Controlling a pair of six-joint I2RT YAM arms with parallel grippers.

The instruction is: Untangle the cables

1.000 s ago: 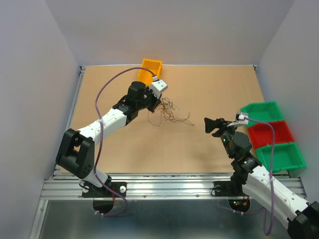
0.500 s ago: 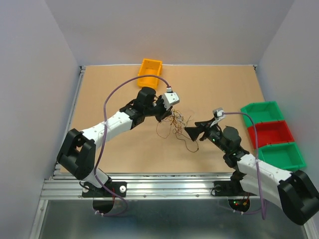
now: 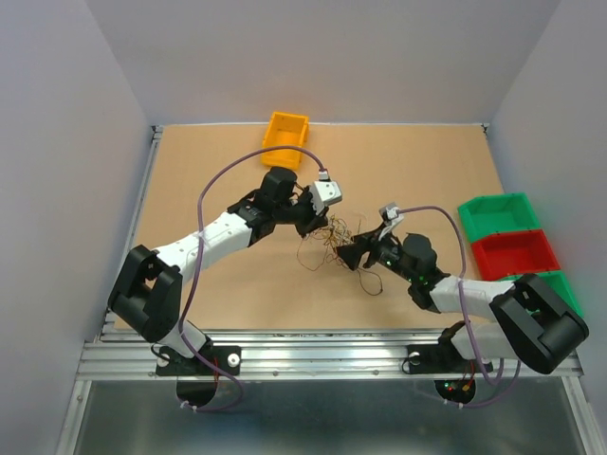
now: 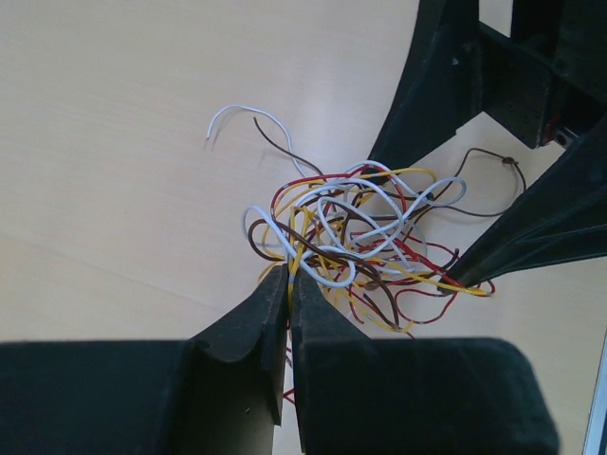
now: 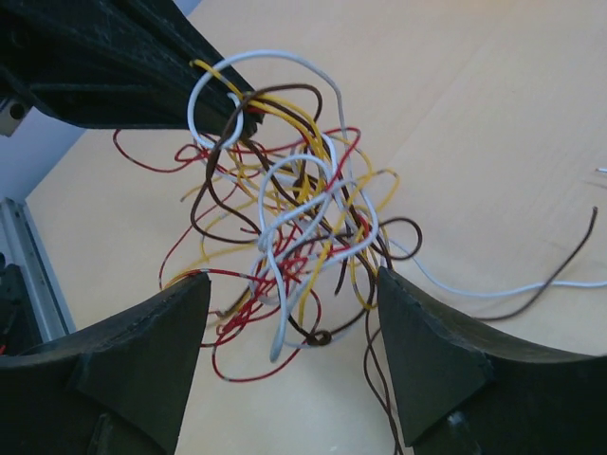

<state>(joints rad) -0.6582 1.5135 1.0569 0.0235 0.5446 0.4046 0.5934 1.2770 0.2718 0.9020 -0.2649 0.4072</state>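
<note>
Overhead, the cables (image 3: 332, 237) are bunched mid-counter (image 3: 427, 171) between the left end effector (image 3: 319, 224) and right end effector (image 3: 351, 251), their colours indistinct. Left wrist shows white, yellow, red and brown strands, with the left end effector pinched nearly shut on the tangle's edge. Right wrist shows the right end effector wide open, straddling the tangle and gripping nothing.

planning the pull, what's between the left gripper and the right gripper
The tangle of cables: pinched by the left gripper, its lower loops between the right gripper's open fingers. Right wrist view shows it.
</note>
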